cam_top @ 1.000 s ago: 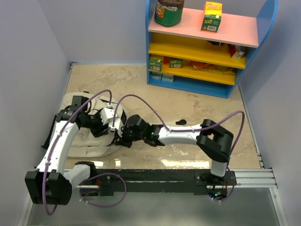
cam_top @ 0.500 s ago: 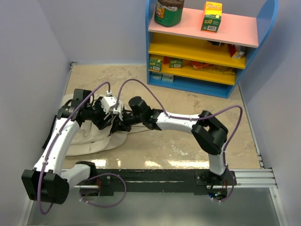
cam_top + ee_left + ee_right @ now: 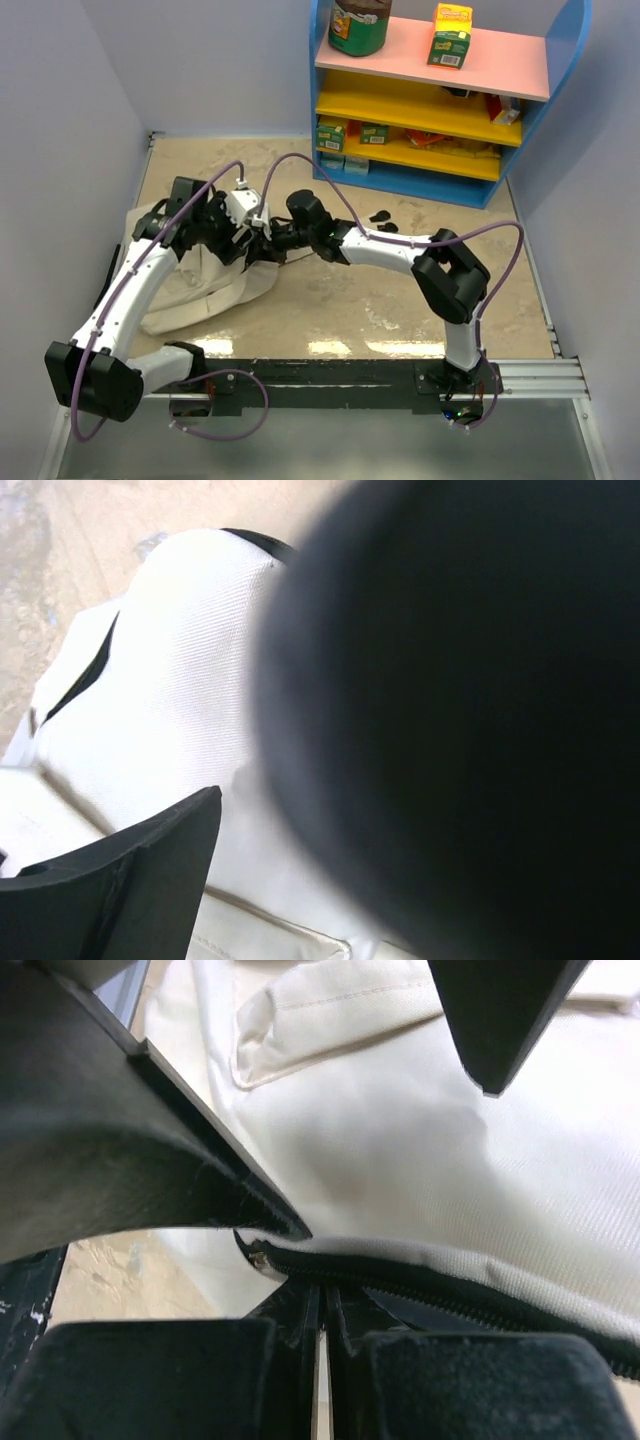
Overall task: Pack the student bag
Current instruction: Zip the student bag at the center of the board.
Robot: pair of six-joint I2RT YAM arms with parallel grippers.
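Student bag (image 3: pixel 205 290): soft woven canvas, beige, matt, fine visible weave with stitched seams; dark zipper (image 3: pixel 450 1295) with small teeth along the opening edge. Table (image 3: pixel 400 300): mottled, stone-look surface, glossy enough to reflect light near the front. Left gripper (image 3: pixel 243 232) and right gripper (image 3: pixel 262 240): matt black plastic fingers. Shelf (image 3: pixel 440 100): smooth painted boards, blue, pink, yellow.

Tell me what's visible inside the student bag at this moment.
Nothing readable. The student bag lies on the table with both grippers bunched over its opening; the right wrist view shows only a zipper edge and dark lining, its interior hidden.
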